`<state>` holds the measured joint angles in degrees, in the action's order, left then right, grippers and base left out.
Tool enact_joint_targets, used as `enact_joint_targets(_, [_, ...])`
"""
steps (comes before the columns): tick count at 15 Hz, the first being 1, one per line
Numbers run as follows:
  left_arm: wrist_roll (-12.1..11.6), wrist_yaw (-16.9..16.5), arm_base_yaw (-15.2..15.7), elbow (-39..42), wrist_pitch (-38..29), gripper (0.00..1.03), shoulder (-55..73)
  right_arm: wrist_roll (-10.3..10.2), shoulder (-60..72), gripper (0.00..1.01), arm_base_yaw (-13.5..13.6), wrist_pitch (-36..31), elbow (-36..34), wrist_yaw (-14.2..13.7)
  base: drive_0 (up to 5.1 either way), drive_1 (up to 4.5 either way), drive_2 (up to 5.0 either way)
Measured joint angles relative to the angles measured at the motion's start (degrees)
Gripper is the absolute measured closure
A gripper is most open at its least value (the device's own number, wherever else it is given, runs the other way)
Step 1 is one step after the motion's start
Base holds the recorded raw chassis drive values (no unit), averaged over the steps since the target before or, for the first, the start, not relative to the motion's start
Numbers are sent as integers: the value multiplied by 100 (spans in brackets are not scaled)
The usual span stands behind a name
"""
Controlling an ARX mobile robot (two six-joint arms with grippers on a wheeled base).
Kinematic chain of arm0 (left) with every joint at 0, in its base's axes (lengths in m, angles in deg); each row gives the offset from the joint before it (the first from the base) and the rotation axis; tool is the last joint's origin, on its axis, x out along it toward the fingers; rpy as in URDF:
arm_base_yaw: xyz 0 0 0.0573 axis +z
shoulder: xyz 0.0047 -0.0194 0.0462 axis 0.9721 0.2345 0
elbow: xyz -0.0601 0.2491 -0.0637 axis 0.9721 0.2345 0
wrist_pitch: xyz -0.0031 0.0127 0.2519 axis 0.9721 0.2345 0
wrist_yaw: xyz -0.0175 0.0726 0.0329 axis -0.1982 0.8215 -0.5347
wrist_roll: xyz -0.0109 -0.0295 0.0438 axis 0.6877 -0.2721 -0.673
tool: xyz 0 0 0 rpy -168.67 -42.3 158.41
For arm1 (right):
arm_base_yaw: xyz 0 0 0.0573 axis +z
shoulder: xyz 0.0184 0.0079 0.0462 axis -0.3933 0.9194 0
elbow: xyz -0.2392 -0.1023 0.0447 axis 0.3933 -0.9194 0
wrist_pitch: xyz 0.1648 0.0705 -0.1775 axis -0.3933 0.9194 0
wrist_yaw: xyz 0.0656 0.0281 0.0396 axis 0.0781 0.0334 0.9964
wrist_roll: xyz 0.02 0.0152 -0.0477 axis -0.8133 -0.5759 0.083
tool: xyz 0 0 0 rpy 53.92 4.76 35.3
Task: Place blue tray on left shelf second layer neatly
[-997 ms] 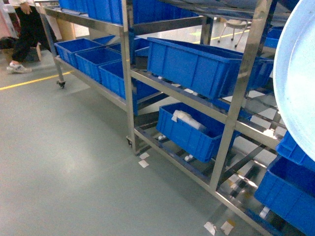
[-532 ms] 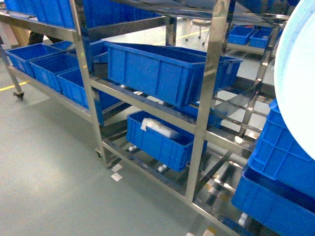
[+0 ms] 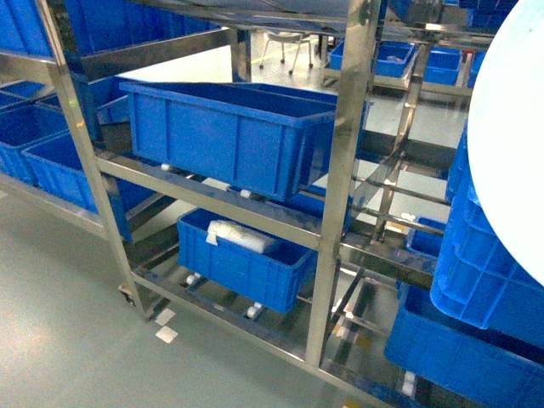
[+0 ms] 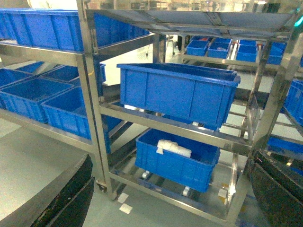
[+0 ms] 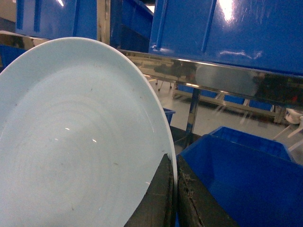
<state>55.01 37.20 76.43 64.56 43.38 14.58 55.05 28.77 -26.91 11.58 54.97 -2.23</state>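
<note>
The blue tray is a pale sky-blue round dish held on edge; it also fills the right edge of the head view. My right gripper is shut on its rim, one dark finger on each face. My left gripper is open and holds nothing, its dark fingers at the bottom corners of the left wrist view. The steel rack's second layer stands ahead and carries a large dark-blue crate; the same rail shows in the left wrist view.
A smaller blue crate with a white packet sits on the bottom tier. More blue crates are stacked at the right, close to the tray. Further crates fill the rack to the left. Steel posts divide the bays.
The rack has slid leftward across the head view and come closer. The tray stays at the right edge in the right gripper.
</note>
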Motion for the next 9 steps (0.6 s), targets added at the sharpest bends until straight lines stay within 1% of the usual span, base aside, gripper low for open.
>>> enact_joint_targets(2, [2, 24, 0, 0, 15, 5, 0, 0, -2, 99, 2, -39, 0, 31, -165, -165, -165])
enact_joint_targets(9, [2, 7, 0, 0, -4, 5, 0, 0, -2, 99, 0, -35, 0, 9, -191, -191, -191])
